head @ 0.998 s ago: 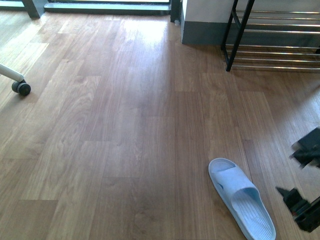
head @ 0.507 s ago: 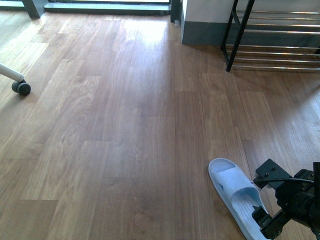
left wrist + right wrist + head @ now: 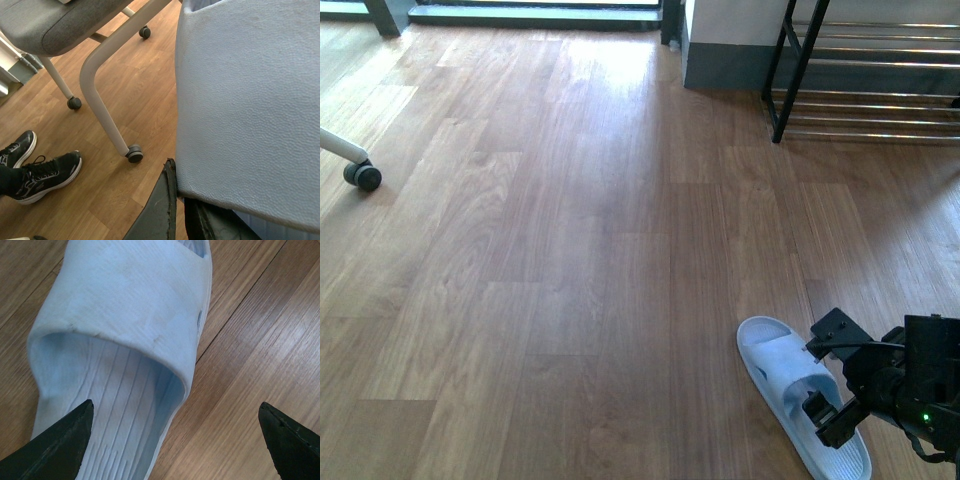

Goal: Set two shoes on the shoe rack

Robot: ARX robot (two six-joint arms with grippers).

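Bare floor (image 3: 580, 250) lay open between the slide (image 3: 775, 355) and the rack (image 3: 800, 70). Only a chair caster (image 3: 362, 176) stood at far left, well apart from both.

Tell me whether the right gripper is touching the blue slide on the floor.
Cannot tell. The right wrist view shows the right gripper open, one fingertip overlapping the slide, but no plain contact or gap.

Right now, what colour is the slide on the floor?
The slide is pale blue-white, seen best in the right wrist view.
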